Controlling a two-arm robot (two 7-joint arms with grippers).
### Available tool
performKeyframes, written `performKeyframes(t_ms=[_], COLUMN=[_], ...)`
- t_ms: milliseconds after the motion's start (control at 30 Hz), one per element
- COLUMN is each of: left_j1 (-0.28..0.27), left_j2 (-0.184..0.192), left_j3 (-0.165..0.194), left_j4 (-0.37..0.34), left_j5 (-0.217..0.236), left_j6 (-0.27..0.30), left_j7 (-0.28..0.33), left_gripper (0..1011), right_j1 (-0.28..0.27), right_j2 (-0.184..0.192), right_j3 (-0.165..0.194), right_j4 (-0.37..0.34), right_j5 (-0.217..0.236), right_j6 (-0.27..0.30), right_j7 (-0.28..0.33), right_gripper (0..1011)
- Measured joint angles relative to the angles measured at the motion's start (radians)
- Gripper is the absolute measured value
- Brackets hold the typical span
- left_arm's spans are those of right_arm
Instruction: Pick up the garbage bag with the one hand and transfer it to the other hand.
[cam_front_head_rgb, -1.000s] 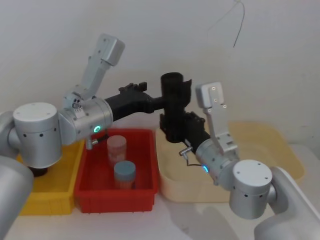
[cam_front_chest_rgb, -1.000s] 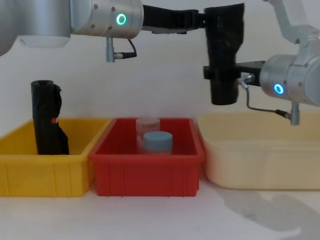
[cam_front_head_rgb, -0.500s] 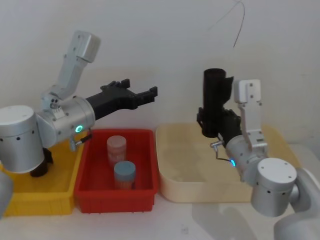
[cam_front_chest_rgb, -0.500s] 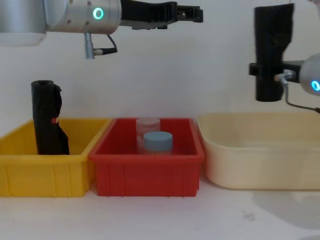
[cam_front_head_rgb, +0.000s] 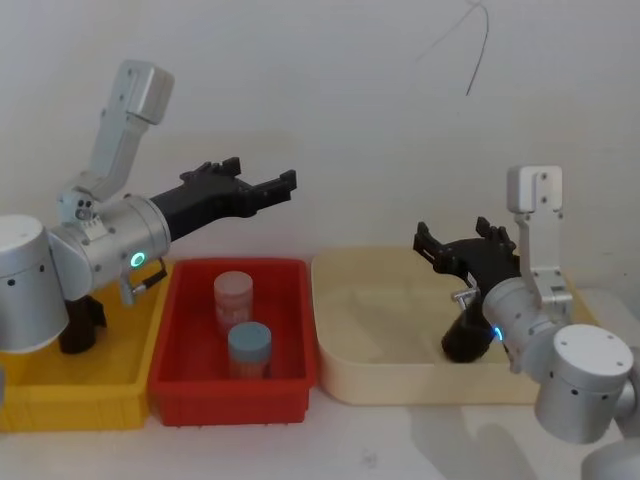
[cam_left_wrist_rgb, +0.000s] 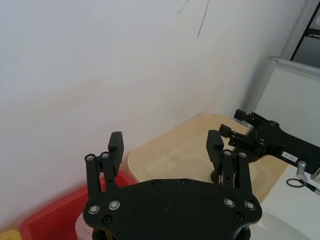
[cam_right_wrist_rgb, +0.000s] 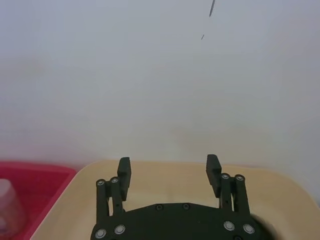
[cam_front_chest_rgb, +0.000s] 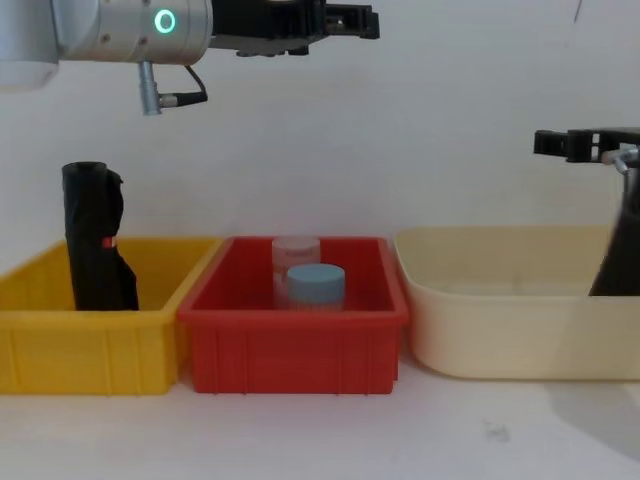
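The garbage bag, a black crinkled roll, stands leaning in the right part of the cream tub; in the chest view the garbage bag rises above the tub's rim at the far right. My right gripper hangs open just above it, holding nothing, and also appears as right gripper and right gripper. My left gripper is open and empty, high over the red bin; it is the left gripper and left gripper too.
The red bin holds two jars, one pale and one blue-lidded. A yellow bin on the left holds a black roll with a red mark. The wall is close behind.
The right gripper carried the garbage bag rightward, then let it go into the cream tub and opened. The left gripper, open, drew back to the left.
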Motion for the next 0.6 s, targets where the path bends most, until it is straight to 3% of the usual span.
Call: performKeyframes(t_ms=[133,600], left_j1=[0.004,0.011], left_j2=[0.003,0.008], left_j3=[-0.004,-0.01], left_j4=[-0.006,-0.017], left_j5=[-0.003,-0.008], left_j6=[0.003,0.007], left_j7=[0.003,0.008], left_gripper=[1001,1001], right_j1=[-0.014,-0.053], right_j2=[0.01,0.057], right_j3=[0.003,-0.013], right_j4=[-0.023,-0.134], right_j5=[0.012,0.057], right_j6=[0.009,0.031], right_j7=[0.032,0.156], right_gripper=[998,1000])
